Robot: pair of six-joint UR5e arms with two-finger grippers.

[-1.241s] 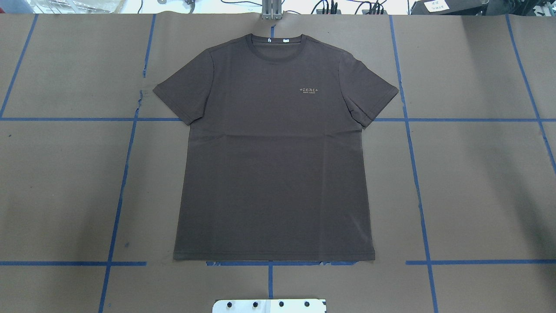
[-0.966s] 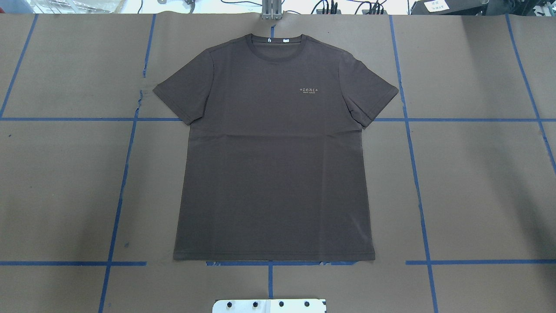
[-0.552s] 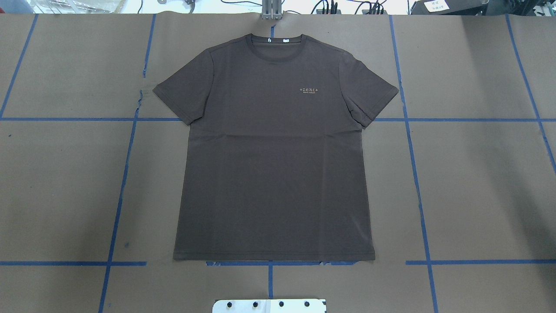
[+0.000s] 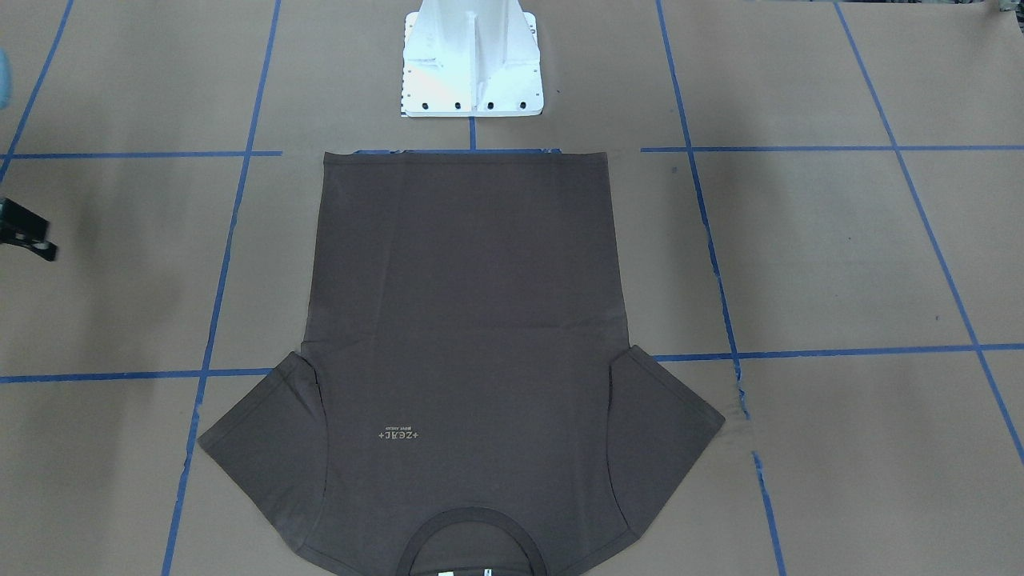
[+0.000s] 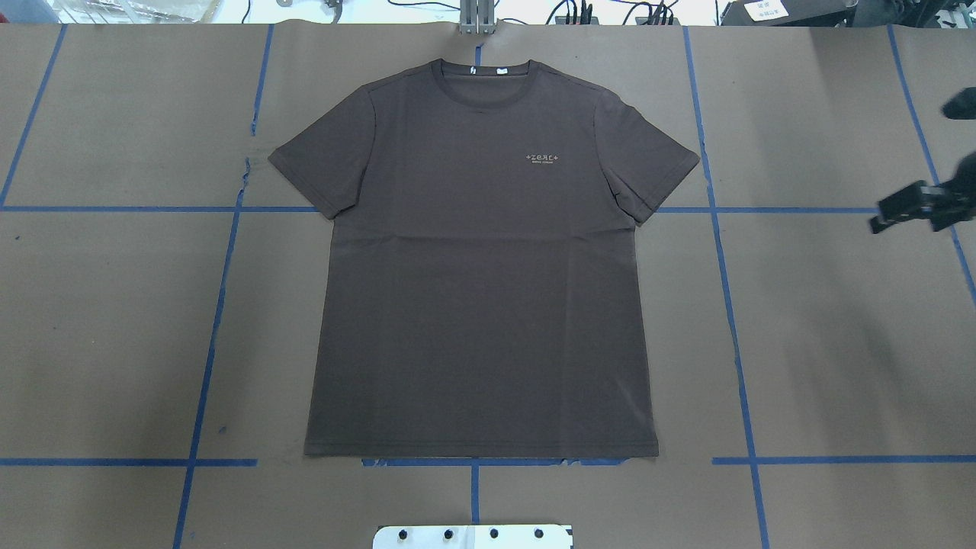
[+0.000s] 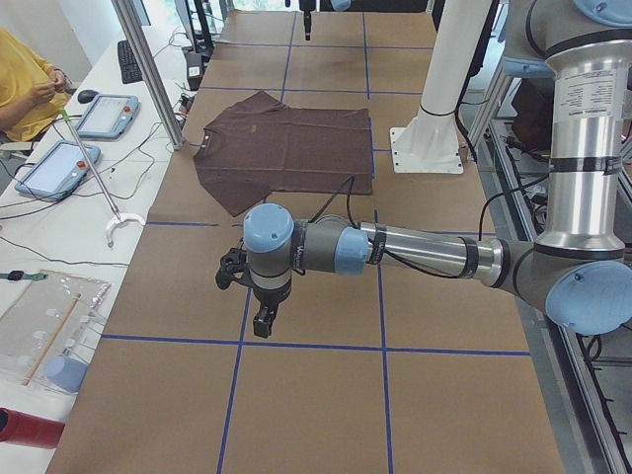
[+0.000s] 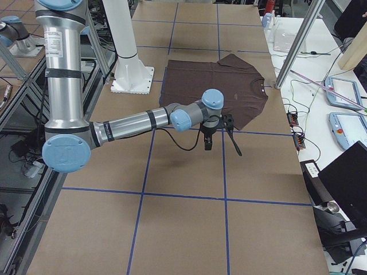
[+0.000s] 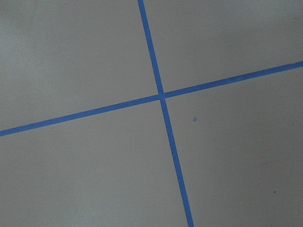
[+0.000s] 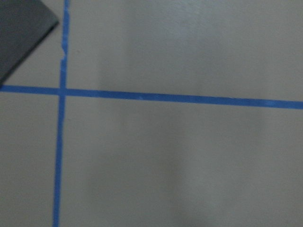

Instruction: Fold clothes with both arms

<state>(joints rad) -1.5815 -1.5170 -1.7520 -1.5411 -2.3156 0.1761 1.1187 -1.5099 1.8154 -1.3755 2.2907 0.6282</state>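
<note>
The clothes are one dark brown-grey T-shirt (image 5: 480, 290) lying flat and face up mid-table, collar at the far edge, hem toward the robot's base. It also shows in the front view (image 4: 464, 336). My right gripper (image 5: 915, 183) hangs above bare table off the shirt's right sleeve, fingers spread open and holding nothing; the right side view shows it as well (image 7: 222, 148). A sleeve corner (image 9: 21, 28) fills the top left of the right wrist view. My left gripper (image 6: 247, 296) hovers over bare table well clear of the shirt; I cannot tell whether it is open or shut.
Blue tape lines (image 5: 732, 320) grid the brown table cover. The white pedestal base (image 4: 472, 72) stands just behind the hem. A metal post (image 6: 148, 69) rises at the far edge. A person in yellow (image 6: 25, 84) sits at a bench with tablets.
My right gripper has come into the overhead view at its right edge, level with the sleeve. The shirt has not moved.
</note>
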